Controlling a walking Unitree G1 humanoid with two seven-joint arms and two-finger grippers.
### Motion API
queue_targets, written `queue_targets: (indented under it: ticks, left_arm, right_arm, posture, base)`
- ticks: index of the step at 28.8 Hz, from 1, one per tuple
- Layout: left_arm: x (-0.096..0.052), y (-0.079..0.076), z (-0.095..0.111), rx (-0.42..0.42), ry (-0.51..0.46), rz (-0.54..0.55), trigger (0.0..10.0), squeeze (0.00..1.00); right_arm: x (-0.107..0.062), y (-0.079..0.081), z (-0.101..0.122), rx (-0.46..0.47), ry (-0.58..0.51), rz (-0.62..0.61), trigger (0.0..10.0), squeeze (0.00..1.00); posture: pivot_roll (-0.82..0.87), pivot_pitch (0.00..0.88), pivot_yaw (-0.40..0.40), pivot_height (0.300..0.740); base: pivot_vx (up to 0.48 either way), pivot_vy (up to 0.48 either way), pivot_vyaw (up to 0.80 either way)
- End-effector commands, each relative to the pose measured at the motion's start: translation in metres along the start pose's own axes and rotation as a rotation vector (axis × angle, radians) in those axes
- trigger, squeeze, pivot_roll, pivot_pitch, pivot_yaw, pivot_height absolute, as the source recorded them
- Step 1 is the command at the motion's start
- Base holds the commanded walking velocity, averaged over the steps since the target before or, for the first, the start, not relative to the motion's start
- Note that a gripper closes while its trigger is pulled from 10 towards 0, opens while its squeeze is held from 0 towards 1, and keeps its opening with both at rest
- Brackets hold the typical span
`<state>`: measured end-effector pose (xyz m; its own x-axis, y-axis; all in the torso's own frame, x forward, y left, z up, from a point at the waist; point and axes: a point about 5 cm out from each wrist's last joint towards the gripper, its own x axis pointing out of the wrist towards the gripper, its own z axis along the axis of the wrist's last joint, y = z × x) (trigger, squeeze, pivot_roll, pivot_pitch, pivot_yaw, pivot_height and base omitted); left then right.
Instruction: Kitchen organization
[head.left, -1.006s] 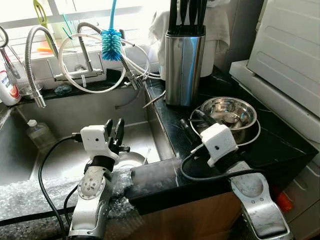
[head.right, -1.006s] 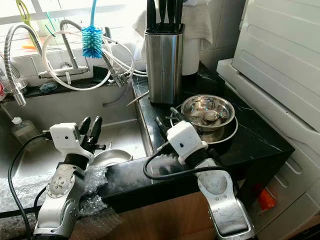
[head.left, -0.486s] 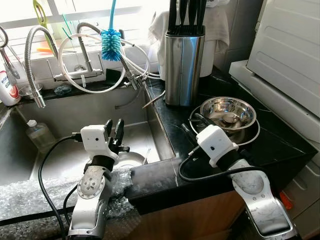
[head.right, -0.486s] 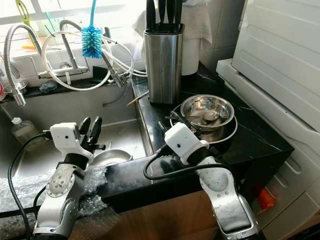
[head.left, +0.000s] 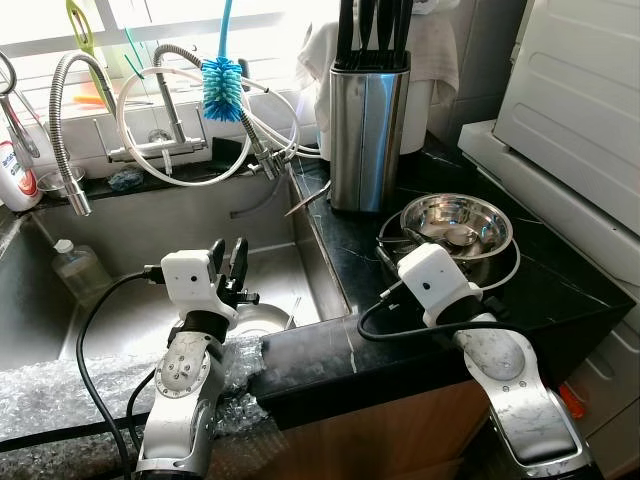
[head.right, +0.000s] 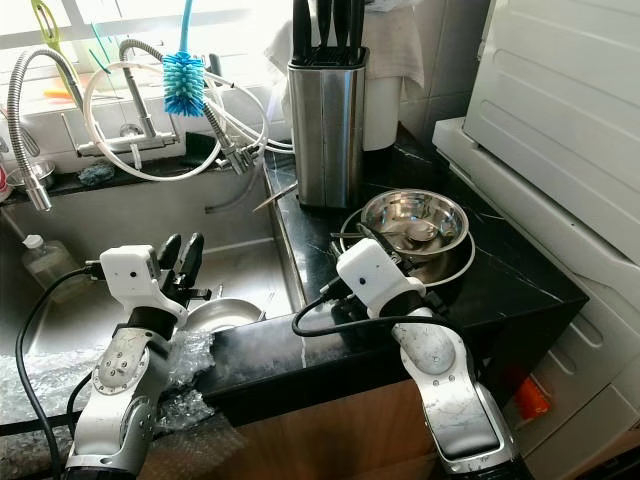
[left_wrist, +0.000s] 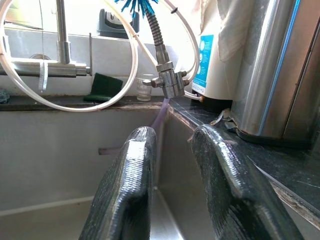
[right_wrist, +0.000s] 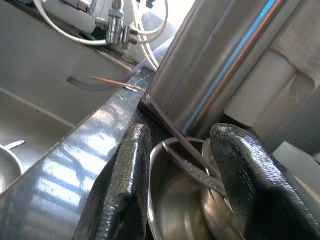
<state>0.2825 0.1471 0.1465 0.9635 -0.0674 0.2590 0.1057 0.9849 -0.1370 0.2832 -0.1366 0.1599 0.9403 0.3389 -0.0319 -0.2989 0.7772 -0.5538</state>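
Partly hidden behind its own white wrist housing, right end effector (right_wrist: 175, 200) spread apart astride the near rim of the steel bowl (head.left: 457, 222) on the desk (head.left: 560, 290), clamped on nothing; left end effector (left_wrist: 172, 185) parted, empty, above the sink (head.left: 60, 320).

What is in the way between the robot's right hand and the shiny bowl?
Nothing visible. The right gripper, jaws open, is right at the rim of the steel bowl on the black counter, straddling the rim by the utensils inside.

- I see bright daylight pouring through the window (head.left: 150, 20) behind the steel sink (head.left: 60, 310).
- Black marble counter (head.left: 560, 290) meets grey tiled wall (head.left: 480, 50); wooden cabinet front (head.left: 400, 440) below.
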Motion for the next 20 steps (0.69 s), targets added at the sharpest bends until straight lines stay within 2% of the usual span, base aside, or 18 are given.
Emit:
queue_targets:
  ticks: [1, 5, 6, 7, 20]
  left_arm:
    - [-0.0072, 0.0067, -0.0131, -0.006, 0.074, 0.027, 10.0, 0.00]
    - [-0.0072, 0.0067, -0.0130, -0.006, 0.074, 0.028, 10.0, 0.00]
    - [-0.0072, 0.0067, -0.0130, -0.006, 0.074, 0.028, 10.0, 0.00]
    - [-0.0073, 0.0067, -0.0131, -0.006, 0.074, 0.029, 10.0, 0.00]
    - [-0.0063, 0.0062, -0.0140, -0.006, 0.076, 0.030, 10.0, 0.00]
  right_arm:
    - [0.0007, -0.0028, -0.0016, 0.017, 0.016, -0.017, 10.0, 0.00]
    - [0.0012, -0.0021, -0.0025, 0.027, 0.028, -0.016, 10.0, 0.00]
    - [0.0013, -0.0017, -0.0027, 0.027, 0.030, -0.015, 0.4, 0.00]
    - [0.0014, -0.0013, -0.0028, 0.026, 0.031, -0.015, 0.0, 0.00]
    - [0.0024, -0.0035, -0.0036, 0.025, 0.040, -0.029, 0.0, 0.00]
  posture:
    - [-0.10, 0.000, 0.042, 0.740]
    - [-0.09, 0.000, 0.041, 0.740]
    - [-0.09, 0.000, 0.041, 0.740]
    - [-0.09, 0.000, 0.041, 0.740]
    - [-0.09, 0.000, 0.042, 0.740]
  base:
    - [0.000, 0.000, 0.00]
    - [0.000, 0.000, 0.00]
    - [0.000, 0.000, 0.00]
    - [0.000, 0.000, 0.00]
    - [0.000, 0.000, 0.00]
